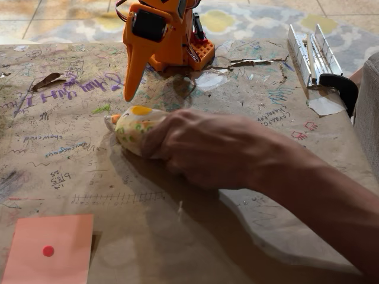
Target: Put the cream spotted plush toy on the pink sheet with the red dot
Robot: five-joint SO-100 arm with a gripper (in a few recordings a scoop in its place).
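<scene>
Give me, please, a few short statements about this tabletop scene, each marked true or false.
1. A person's hand grips the rounded cream plush toy with orange and green spots. True.
2. The plush toy lies on the flat salmon-pink paper sheet with a red dot. False: it rests on the scribbled brown paper table cover, apart from the sheet.
3. The orange arm's end effector clamps the plush toy. False: it hangs just above it.
4. The pink sheet sits at the picture's lower left. True.
</scene>
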